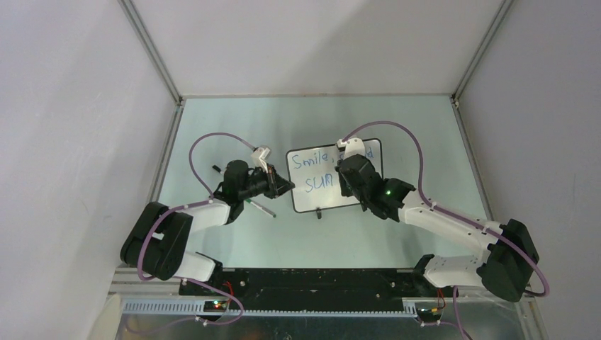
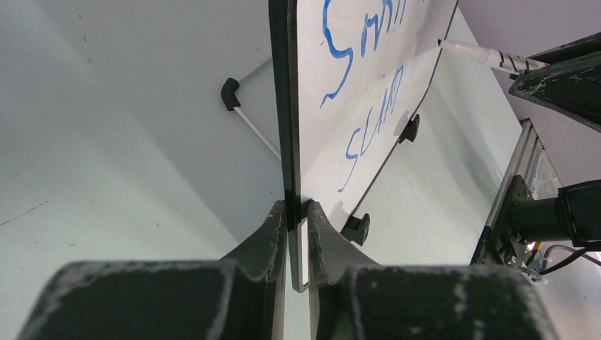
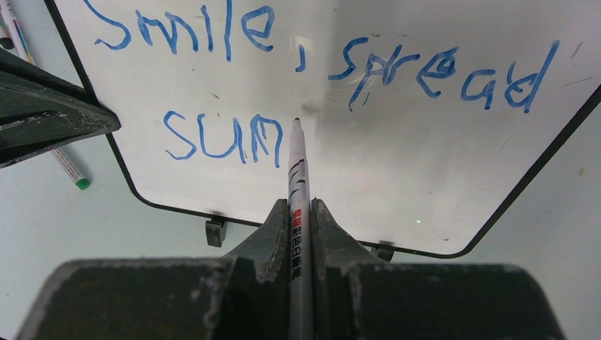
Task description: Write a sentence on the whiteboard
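Left gripper point(image 2: 296, 210): clamping whiteboard point(image 2: 315, 145) edge. Right gripper point(image 3: 300, 207): pinching marker point(image 3: 298, 166), tip touching board, extending sentence point(image 3: 228, 32).

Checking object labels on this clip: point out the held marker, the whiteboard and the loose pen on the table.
marker point(image 3: 296, 170): right wrist view, white barrel below the tip.
whiteboard point(image 1: 319, 200): top view, bare white near its lower edge.
loose pen point(image 1: 262, 208): top view, middle of its barrel.
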Available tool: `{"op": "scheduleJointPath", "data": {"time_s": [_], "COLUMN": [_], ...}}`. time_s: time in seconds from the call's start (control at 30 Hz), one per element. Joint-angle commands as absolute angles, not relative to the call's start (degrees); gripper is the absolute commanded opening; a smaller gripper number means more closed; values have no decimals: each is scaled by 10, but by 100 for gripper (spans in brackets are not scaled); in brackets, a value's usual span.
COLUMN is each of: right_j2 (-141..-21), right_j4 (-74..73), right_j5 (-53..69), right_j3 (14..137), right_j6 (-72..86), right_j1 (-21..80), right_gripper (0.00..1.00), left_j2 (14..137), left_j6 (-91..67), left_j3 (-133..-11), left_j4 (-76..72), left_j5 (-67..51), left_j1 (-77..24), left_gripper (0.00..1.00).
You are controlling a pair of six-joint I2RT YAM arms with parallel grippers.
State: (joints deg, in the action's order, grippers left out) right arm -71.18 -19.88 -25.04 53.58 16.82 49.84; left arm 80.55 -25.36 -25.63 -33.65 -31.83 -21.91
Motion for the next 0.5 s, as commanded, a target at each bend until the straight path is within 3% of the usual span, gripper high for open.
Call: {"op": "scheduleJointPath", "data": {"time_s": [0.0, 0.47], "right_j2": [-694, -714], "right_j4": [-168, -182], "right_j5": [-255, -261], "right_j3": [534, 534], "right_j6": [164, 164], "right_j1": [497, 504], "right_gripper": [0, 0], "left_j2": [798, 797], "left_j6": [-225, -225], "left_j3": [-269, -269], "left_j4": [-306, -305], "left_j5": [-308, -309], "left_j1": [-225, -225], "left_gripper": [6, 6]}}
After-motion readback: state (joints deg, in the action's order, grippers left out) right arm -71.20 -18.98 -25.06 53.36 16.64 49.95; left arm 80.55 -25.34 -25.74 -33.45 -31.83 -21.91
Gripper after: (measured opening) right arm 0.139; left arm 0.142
